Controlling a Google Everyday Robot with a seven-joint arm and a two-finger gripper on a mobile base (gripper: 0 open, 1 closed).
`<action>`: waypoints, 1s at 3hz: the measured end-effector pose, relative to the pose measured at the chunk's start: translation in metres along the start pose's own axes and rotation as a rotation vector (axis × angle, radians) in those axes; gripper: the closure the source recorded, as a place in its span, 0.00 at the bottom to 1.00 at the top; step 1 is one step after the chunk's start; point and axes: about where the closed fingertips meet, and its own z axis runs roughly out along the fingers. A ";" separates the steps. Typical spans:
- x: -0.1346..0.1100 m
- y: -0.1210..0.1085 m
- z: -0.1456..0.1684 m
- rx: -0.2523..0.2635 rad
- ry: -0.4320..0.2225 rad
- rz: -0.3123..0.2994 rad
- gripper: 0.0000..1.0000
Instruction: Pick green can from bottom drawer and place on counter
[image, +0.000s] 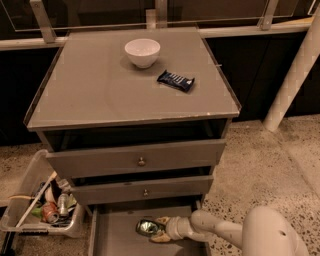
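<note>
The green can (148, 227) lies on its side on the floor of the open bottom drawer (115, 240), its metal end facing left. My gripper (157, 229) reaches into the drawer from the right on a white arm, with its fingers around the can's right end. The counter (100, 90) is the wide grey-brown cabinet top above.
A white bowl (142, 52) and a dark blue snack bar (175, 80) lie on the counter. Two knobbed grey drawers (141, 161) sit above the bottom drawer. A plastic bin (45, 207) with cans and trash stands left of the cabinet. A white post (292, 85) rises at right.
</note>
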 end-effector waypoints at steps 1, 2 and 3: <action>0.000 0.000 0.000 0.000 0.000 0.000 0.64; 0.000 0.001 0.000 -0.002 0.000 0.004 0.87; -0.005 0.004 -0.012 -0.021 0.024 0.010 1.00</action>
